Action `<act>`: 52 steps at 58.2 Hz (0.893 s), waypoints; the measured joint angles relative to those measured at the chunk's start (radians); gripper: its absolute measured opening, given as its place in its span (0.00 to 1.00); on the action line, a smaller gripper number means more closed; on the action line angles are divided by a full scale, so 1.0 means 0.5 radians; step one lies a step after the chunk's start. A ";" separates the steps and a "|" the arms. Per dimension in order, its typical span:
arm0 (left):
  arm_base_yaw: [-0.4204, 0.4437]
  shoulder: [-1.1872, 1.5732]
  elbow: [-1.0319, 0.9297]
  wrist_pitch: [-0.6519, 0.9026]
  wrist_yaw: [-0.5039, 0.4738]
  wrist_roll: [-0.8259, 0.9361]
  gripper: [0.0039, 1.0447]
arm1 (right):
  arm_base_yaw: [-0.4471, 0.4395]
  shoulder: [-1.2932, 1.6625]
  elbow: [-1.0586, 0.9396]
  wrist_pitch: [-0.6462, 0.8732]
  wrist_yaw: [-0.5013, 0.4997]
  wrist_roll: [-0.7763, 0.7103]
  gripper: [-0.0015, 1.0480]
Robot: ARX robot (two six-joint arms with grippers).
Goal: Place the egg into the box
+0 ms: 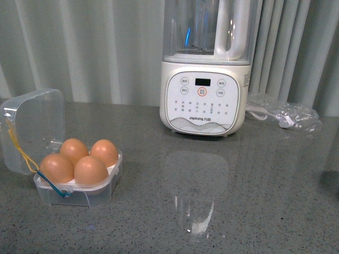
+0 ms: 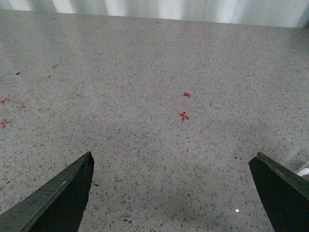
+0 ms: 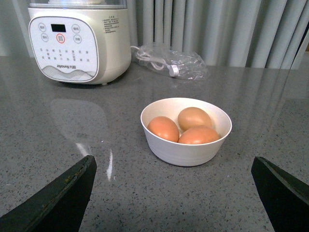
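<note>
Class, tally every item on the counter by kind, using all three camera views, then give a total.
Eggs: 7
Box: 1, holding 4 eggs
Bowl: 1, holding 3 eggs
Blender: 1
Bagged cord: 1
Total: 11

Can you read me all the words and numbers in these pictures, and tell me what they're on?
"Joyoung", then signs too small to read: low on the white blender's front.
Button labels there: too small to read.
Small print on its side: too blurred.
Its display: dark, no number.
Red marks on the table: little crosses, not words.
The box and bowl: no text seen.
</note>
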 joint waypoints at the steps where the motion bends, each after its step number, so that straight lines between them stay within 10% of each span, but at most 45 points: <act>1: -0.011 0.015 0.008 0.000 0.007 -0.003 0.94 | 0.000 0.000 0.000 0.000 0.000 0.000 0.93; 52: -0.806 -0.335 -0.249 -0.230 -0.024 -0.209 0.94 | 0.000 0.000 0.000 0.000 0.000 0.000 0.93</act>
